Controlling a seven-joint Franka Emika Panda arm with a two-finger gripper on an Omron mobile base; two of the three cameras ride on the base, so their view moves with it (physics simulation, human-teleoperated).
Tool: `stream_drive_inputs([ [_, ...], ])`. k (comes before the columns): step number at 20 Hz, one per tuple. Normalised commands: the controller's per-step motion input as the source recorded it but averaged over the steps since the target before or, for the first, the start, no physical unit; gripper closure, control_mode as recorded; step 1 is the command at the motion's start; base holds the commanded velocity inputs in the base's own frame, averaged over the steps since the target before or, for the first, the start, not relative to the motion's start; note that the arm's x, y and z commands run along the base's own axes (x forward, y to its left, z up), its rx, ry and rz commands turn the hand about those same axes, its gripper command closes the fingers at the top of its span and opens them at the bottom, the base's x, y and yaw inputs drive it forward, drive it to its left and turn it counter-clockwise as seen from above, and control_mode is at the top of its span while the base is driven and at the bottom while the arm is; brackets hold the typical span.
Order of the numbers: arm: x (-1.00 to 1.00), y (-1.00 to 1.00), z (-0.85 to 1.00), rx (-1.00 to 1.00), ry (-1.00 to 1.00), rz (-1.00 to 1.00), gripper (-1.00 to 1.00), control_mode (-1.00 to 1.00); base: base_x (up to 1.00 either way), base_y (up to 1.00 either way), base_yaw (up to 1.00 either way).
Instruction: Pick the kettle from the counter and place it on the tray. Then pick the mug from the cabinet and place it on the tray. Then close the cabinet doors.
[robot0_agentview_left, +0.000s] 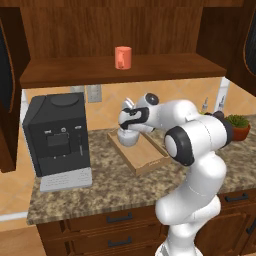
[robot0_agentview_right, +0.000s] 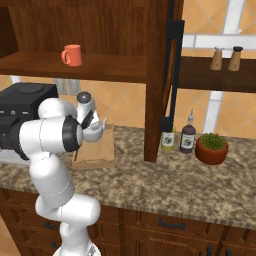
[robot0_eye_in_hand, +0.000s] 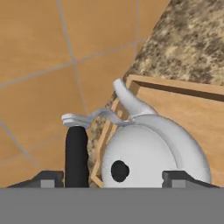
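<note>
The silvery-white kettle (robot0_agentview_left: 127, 138) (robot0_eye_in_hand: 148, 153) rests in the far end of the light-wood tray (robot0_agentview_left: 146, 156) (robot0_agentview_right: 96, 150) on the granite counter (robot0_agentview_left: 100, 186). Its spout (robot0_eye_in_hand: 127, 98) points toward the tiled wall, and its black handle (robot0_eye_in_hand: 76, 157) lies to one side. My gripper (robot0_agentview_left: 126, 131) (robot0_eye_in_hand: 117, 178) hovers right over the kettle, open, with its fingertips (robot0_eye_in_hand: 49, 178) spread wide on either side of the black handle. The orange-red mug (robot0_agentview_left: 123, 57) (robot0_agentview_right: 72, 55) stands on the shelf of the cabinet (robot0_agentview_left: 125, 70). The cabinet doors (robot0_agentview_left: 5, 65) (robot0_agentview_right: 172, 75) stand open.
A black coffee machine (robot0_agentview_left: 57, 135) stands left of the tray. To the right are two bottles (robot0_agentview_right: 188, 136), a potted plant (robot0_agentview_right: 212, 148) (robot0_agentview_left: 239, 126) and two shakers (robot0_agentview_right: 216, 58) on a side shelf. The open right door hangs over the counter near the bottles.
</note>
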Motion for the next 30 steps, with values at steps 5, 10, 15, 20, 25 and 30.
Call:
stream_drive_inputs([
  [5,-0.06,0.01,0.07,0.0,-0.06,0.01,-1.0,-1.0,0.0,0.0,0.0],
  [10,-0.23,0.0,0.26,0.0,-0.21,0.05,-1.0,-1.0,0.0,0.0,0.0],
  [15,-0.42,0.01,0.41,-0.01,-0.16,0.14,-1.0,-1.0,0.0,0.0,0.0],
  [20,-0.62,0.0,0.33,-0.13,-0.04,0.11,-1.0,-1.0,0.0,0.0,0.0],
  [25,-0.6,0.0,0.32,-0.22,0.0,0.1,-1.0,-1.0,0.0,0.0,0.0],
  [30,-0.4,0.0,0.67,-0.22,0.01,0.16,-1.0,-1.0,0.0,0.0,0.0],
])
